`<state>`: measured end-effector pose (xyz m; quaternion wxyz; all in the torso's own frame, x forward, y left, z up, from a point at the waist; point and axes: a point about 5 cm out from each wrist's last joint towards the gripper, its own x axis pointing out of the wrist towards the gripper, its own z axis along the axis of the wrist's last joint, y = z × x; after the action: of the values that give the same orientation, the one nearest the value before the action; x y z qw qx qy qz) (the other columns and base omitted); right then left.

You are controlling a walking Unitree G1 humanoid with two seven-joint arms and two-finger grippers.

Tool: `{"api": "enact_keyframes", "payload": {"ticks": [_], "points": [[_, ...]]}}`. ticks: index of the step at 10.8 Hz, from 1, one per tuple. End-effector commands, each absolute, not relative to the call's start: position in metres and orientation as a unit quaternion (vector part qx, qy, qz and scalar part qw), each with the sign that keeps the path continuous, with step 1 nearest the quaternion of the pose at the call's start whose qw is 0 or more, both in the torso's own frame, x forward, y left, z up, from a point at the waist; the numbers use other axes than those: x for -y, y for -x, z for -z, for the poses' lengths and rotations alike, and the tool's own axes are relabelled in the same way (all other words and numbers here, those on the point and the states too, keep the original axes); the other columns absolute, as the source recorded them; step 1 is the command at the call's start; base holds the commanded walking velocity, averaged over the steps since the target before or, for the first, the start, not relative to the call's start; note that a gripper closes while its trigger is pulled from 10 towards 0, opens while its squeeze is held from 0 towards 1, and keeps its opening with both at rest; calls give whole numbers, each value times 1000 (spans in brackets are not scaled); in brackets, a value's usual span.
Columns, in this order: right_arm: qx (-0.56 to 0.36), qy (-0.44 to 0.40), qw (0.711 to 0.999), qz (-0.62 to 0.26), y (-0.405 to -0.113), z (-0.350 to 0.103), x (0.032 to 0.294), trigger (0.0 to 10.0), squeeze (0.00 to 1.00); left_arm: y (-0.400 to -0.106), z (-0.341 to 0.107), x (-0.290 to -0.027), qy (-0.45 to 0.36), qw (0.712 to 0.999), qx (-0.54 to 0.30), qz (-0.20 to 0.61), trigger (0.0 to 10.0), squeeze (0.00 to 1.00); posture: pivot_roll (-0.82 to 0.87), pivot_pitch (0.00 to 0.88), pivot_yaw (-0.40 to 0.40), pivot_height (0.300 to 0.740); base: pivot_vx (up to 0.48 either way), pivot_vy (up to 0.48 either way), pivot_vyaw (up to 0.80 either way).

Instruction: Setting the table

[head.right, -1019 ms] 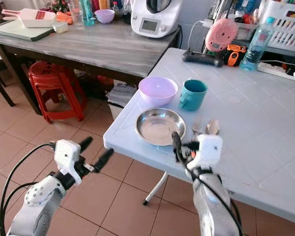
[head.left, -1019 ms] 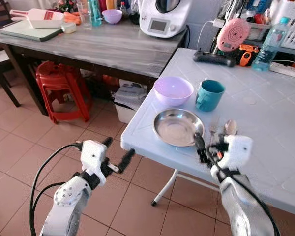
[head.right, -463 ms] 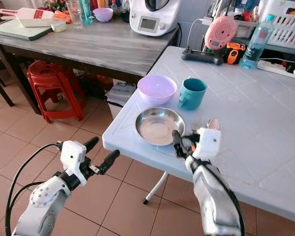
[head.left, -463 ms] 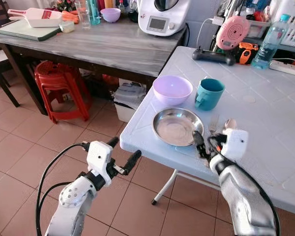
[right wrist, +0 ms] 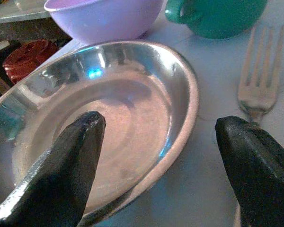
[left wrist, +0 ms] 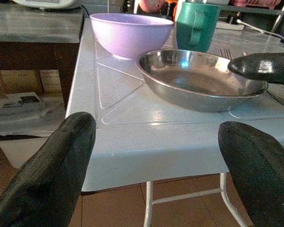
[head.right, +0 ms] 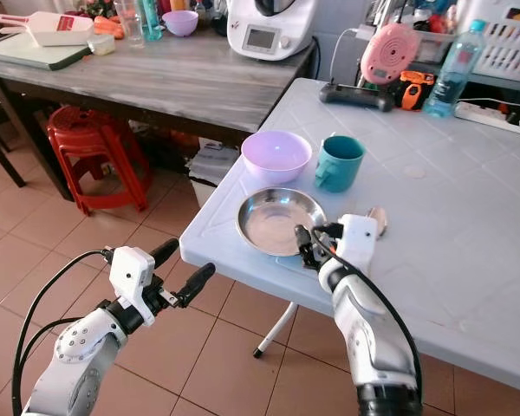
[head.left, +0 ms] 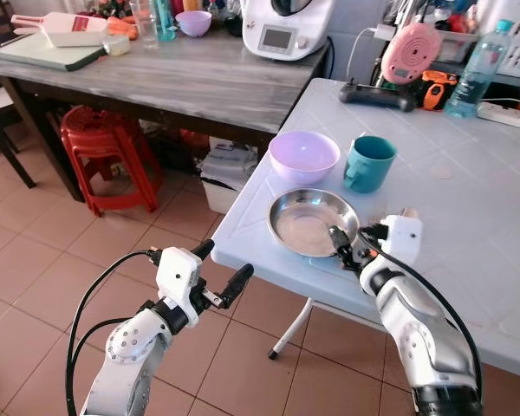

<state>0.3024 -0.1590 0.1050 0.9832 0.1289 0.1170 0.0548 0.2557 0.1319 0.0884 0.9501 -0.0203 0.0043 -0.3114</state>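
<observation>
A steel plate [head.left: 310, 221] lies near the front edge of the white table [head.left: 468, 260]. Behind it stand a purple bowl [head.left: 304, 158] and a teal mug [head.left: 369, 165]. A fork [right wrist: 260, 90] lies on the table to the plate's right, and a spoon [head.right: 377, 218] beside it is partly hidden by my right wrist. My right gripper [head.left: 351, 247] is open, its fingers straddling the plate's near right rim [right wrist: 180, 137], one finger over the plate and one by the fork. My left gripper [head.left: 221, 269] hangs open over the floor, just in front of the table edge [left wrist: 146, 151].
A dark wooden table [head.left: 173, 78] at the back left carries a white kitchen machine [head.left: 282, 26] and a cutting board [head.left: 43, 52]. A red stool [head.left: 104, 152] and a box [head.left: 230, 173] stand under it. A water bottle [head.left: 478, 65] and a black remote [head.left: 377, 94] sit at the white table's far end.
My right gripper has moved forward and left, from beside the fork to the plate's rim. My left gripper has risen slightly towards the table edge.
</observation>
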Motion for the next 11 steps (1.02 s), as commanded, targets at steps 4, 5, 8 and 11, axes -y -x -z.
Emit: {"api": "enact_keyframes", "payload": {"ticks": [4, 5, 8, 11], "points": [[-132, -144, 978, -68, -316, -105, 155, 9961, 0, -253, -89, -132, 18, 946, -4, 322, 10000, 0, -26, 105, 2, 740, 0, 0, 0], [-132, -141, 979, -69, -319, -106, 153, 0, 0, -253, -89, -131, 18, 946, -4, 324, 10000, 0, -26, 105, 2, 740, 0, 0, 0], [-143, -145, 975, -86, -321, -103, 147, 0, 0, -251, -87, -137, 11, 943, -9, 333, 10000, 0, -17, 110, 0, 740, 0, 0, 0], [-154, -155, 972, -88, -320, -100, 145, 0, 0, -248, -90, -137, 11, 936, -3, 353, 10000, 0, -17, 110, 0, 740, 0, 0, 0]]}}
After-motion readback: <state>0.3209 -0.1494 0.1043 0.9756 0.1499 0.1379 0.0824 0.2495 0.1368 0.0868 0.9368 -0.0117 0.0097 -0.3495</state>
